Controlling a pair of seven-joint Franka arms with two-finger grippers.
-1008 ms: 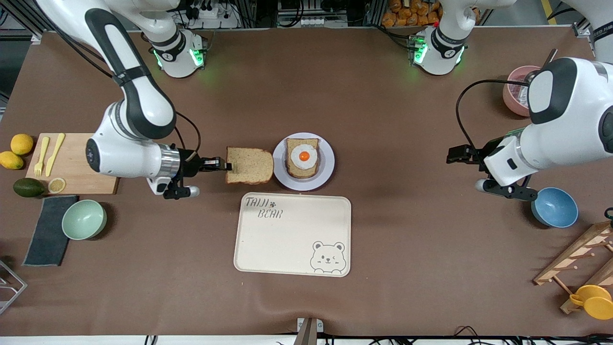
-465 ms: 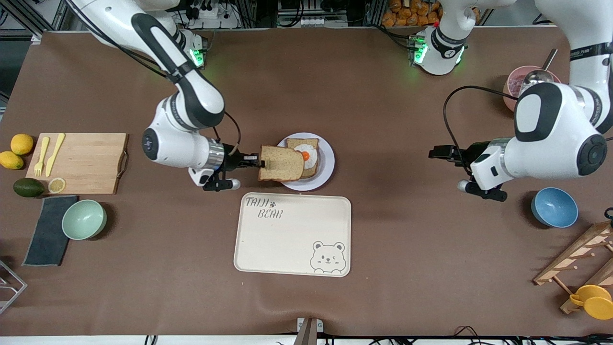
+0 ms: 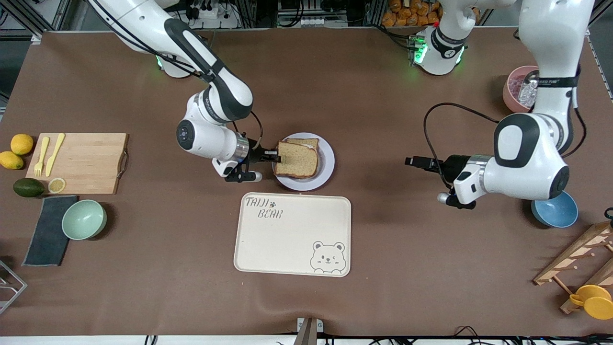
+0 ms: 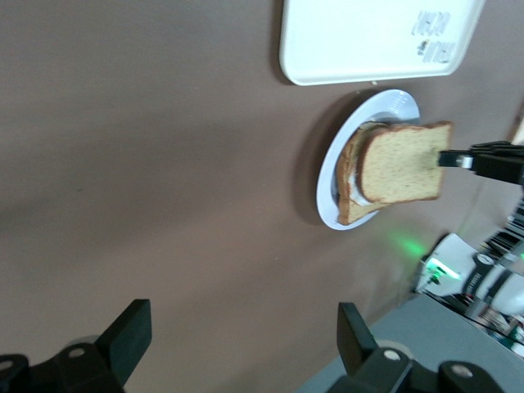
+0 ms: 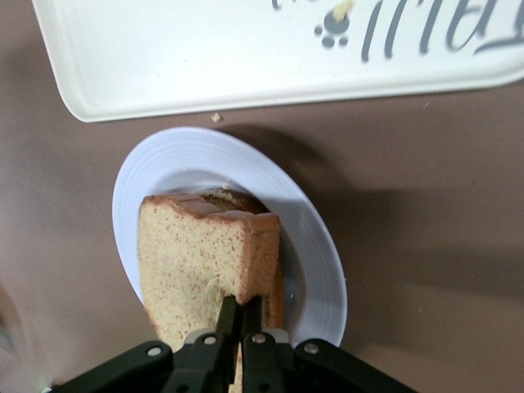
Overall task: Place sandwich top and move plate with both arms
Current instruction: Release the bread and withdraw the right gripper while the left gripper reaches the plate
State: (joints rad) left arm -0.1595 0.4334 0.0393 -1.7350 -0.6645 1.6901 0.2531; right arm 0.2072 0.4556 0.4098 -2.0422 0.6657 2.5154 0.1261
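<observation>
Plain slice of brown wholemeal bread with darker crust (image 3: 298, 159): held in the air by one edge, flat, over the small round pale lavender-white plate (image 3: 327, 165); seen from the left wrist view (image 4: 401, 162) to be raised above a second slice (image 4: 352, 184) lying on that plate, which it almost wholly covers in the front view; only a strip of the lower slice (image 3: 302, 141) and a bit of egg white are shown there.

Plate: set on the brown table covering (image 3: 383, 120) near the middle of the table, just beside the edge of the cream rectangular tray with bear drawing (image 3: 293, 235) farthest from the front camera; plate and tray are not touching (image 5: 246, 123).

Right gripper (image 3: 275, 157): clamped on the edge of the plain slice toward the right arm's end of the table; fingers pressed together on the bread in the right wrist view (image 5: 237, 315); plate rim (image 5: 327, 270) is seen beneath.

Left gripper (image 3: 411, 161): fingers spread apart (image 4: 131, 336), nothing between them; held over bare table covering between the plate and the blue bowl (image 3: 558, 212), well apart from the plate.
</observation>
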